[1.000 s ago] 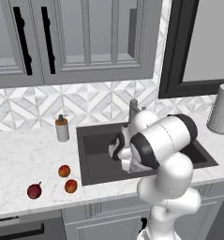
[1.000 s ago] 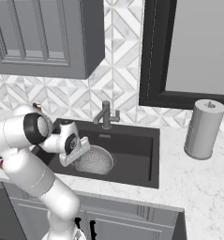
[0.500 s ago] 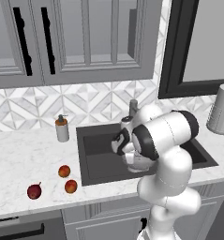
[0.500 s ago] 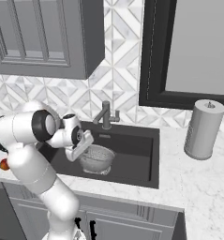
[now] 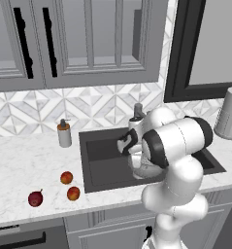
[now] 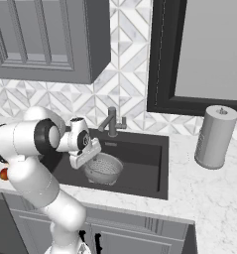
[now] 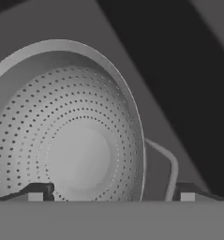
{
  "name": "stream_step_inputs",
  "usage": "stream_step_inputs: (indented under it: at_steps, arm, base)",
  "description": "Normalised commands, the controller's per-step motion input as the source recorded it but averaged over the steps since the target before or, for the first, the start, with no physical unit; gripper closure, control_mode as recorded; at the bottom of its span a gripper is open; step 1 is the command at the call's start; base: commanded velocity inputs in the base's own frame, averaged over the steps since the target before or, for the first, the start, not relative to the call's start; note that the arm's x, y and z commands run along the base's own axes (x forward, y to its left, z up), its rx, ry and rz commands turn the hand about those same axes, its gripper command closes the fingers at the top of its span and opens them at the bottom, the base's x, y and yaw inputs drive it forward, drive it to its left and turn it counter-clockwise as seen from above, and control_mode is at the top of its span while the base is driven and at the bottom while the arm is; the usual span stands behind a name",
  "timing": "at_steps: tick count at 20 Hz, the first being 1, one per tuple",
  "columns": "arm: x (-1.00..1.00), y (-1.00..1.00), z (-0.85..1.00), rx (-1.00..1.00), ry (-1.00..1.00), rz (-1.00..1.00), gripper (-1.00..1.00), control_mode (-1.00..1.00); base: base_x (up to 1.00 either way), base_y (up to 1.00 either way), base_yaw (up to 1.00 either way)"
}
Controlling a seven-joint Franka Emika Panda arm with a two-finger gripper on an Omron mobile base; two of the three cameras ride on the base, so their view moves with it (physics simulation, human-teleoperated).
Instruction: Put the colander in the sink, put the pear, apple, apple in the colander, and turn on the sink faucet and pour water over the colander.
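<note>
Now that the gripper [image 7: 111, 194] has spread wide, where a second ago it was nearly closed on the rim, the colander [image 6: 103, 168] sits released on the floor of the sink [image 6: 149, 168]. Half a second back it still hung tilted from the fingers; it now rests on its base with nothing clamped on it. Judgement: step one of the task, colander into sink, looks done; fruit transfer is next.

Sink: dark rectangular basin set into the marble desk [image 5: 20, 165], long axis running left to right along the backsplash. Sink faucet [image 6: 111, 122] stands at the back edge, no stream visible, so water is not yet on.

Colander: round bowl, so no real long axis apart from the line through its handles. Mouth opens upward, apparently level. In the hand view the perforated interior faces the camera, and one thin wire handle [image 7: 167, 164] juts from the rim between the two fingertips [image 7: 187, 193]. The fingertips straddle the rim, one inside the bowl and one outside. I cannot tell whether either touches the metal.

Fruit, all on the desk left of the sink and well apart from the colander: two apples [image 5: 66, 177], [image 5: 73, 193] near each other, pear [image 5: 35, 198] furthest left, stem pointing up and right.
</note>
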Motion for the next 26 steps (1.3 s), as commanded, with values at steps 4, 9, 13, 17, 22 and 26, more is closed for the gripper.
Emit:
stream_step_inputs:
  at_steps: [4, 9, 13, 17, 22, 26]
  arm:
    - [-0.08, 0.61, 0.16, -0.03, 0.0, -0.39, -1.0, -1.0]
    - [-0.03, 0.66, 0.29, -0.09, 0.0, -0.28, -1.0, -1.0]
    - [-0.29, 0.54, 0.36, -0.08, 0.0, -0.22, -1.0, -1.0]
    - [-0.31, 0.44, 0.6, -0.02, 0.0, -0.06, -1.0, -1.0]
    - [-0.42, 0.33, 0.7, -0.04, 0.08, 0.16, -1.0, -1.0]
    - [-0.56, 0.23, 0.5, -0.1, 0.12, 0.62, -1.0, -1.0]
  base:
    - [0.0, 0.0, 0.0]
    - [0.0, 0.0, 0.0]
    - [0.0, 0.0, 0.0]
    - [0.0, 0.0, 0.0]
    - [0.0, 0.0, 0.0]
    - [0.0, 0.0, 0.0]
